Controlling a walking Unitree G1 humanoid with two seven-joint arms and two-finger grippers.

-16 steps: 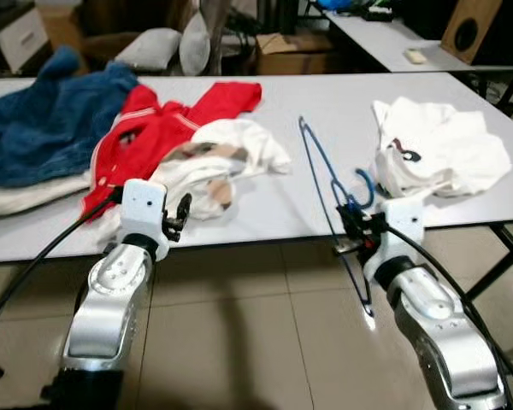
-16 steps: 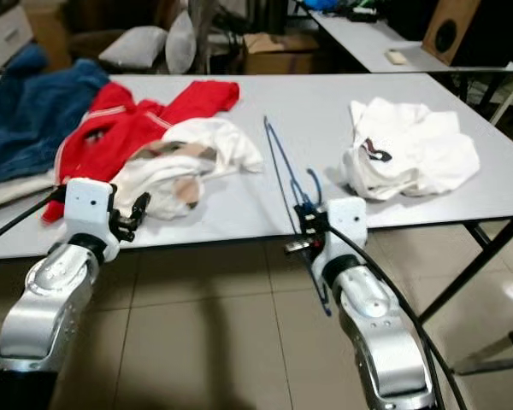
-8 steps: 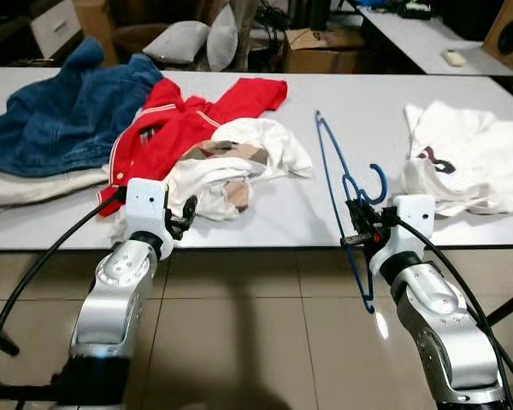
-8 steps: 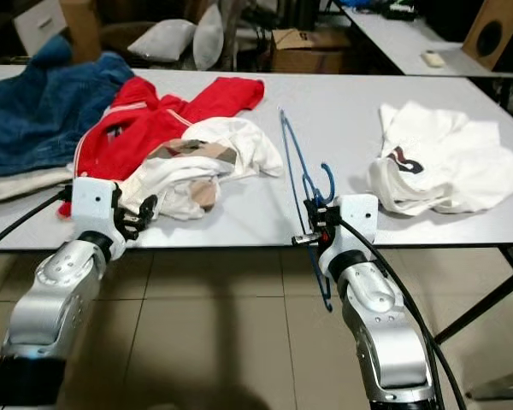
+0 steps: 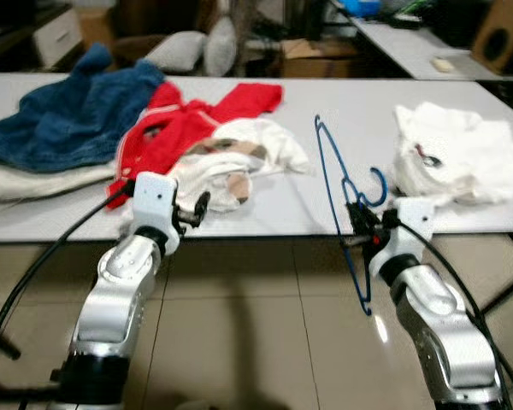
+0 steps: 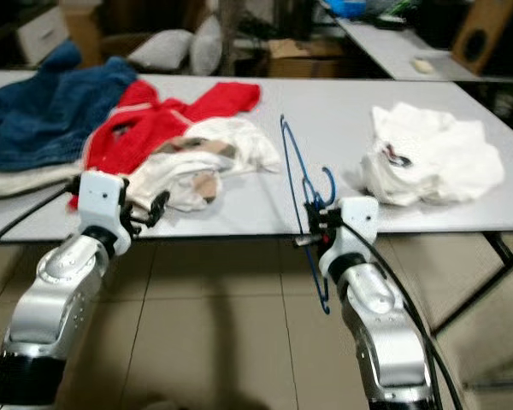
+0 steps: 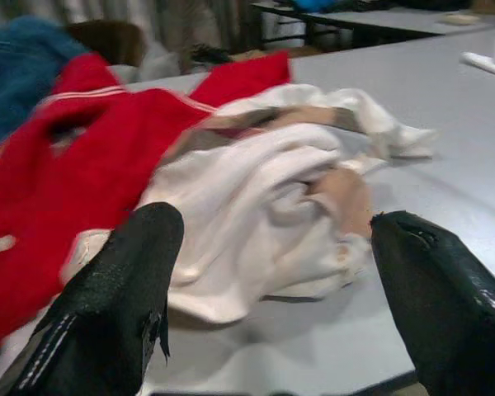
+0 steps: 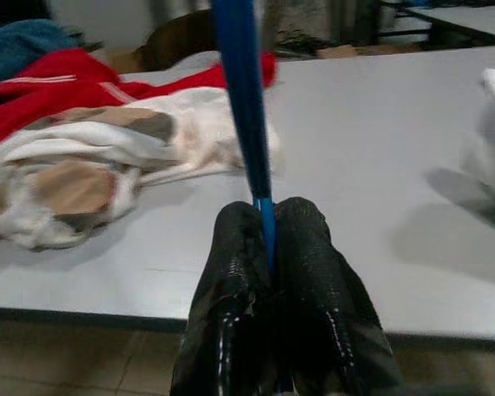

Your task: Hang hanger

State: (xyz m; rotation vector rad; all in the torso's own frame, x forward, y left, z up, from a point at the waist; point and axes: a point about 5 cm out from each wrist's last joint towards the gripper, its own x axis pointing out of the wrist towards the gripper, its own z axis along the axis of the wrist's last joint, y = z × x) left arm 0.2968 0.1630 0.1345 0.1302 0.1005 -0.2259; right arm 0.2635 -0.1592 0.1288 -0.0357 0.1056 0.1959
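Observation:
A thin blue hanger stands tilted over the front edge of the grey table, its hook curling up beside my right arm and its lower corner hanging below the tabletop. My right gripper is shut on the hanger's bar, and the right wrist view shows the blue bar pinched between the two black fingers. My left gripper is open at the table's front edge, facing the white and beige garment, holding nothing.
On the table lie a red jacket, a blue denim garment at the left, and a white shirt at the right. Boxes, cushions and another table stand behind. Tiled floor lies below my arms.
The camera has shifted slightly and the picture is blurred. My right gripper still holds the hanger in the same pose; the left gripper stays open at the table edge.

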